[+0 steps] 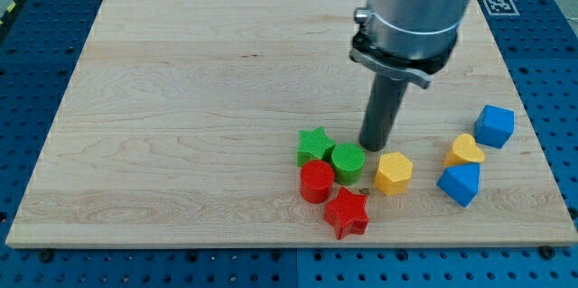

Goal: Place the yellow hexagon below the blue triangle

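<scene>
The yellow hexagon (393, 172) lies on the wooden board toward the view's bottom right. The blue triangle (460, 183) lies a short way to its right, with a gap between them. My tip (373, 147) rests on the board just up and left of the yellow hexagon, between it and the green cylinder (348, 162). The tip looks close to the hexagon's upper left edge; I cannot tell whether it touches.
A green star (314, 145), a red cylinder (316, 181) and a red star (347, 213) cluster left of the hexagon. A yellow heart (464, 151) sits above the blue triangle and a blue cube (495, 125) lies further up right. The board's bottom edge (289, 246) is near.
</scene>
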You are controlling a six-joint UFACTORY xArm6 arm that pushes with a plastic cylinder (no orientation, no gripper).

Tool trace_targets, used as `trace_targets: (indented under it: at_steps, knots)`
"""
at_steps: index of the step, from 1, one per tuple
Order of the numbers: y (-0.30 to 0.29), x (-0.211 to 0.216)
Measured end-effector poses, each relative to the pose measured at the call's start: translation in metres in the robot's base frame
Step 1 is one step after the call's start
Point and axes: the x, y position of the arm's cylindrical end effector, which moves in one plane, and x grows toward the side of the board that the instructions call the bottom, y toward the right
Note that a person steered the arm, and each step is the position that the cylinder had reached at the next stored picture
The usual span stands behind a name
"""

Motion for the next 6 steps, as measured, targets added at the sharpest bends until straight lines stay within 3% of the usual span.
trace_targets:
  at_steps: [4, 6]
  knots:
    - [-0.009, 0.028]
    - [0.049, 0.036]
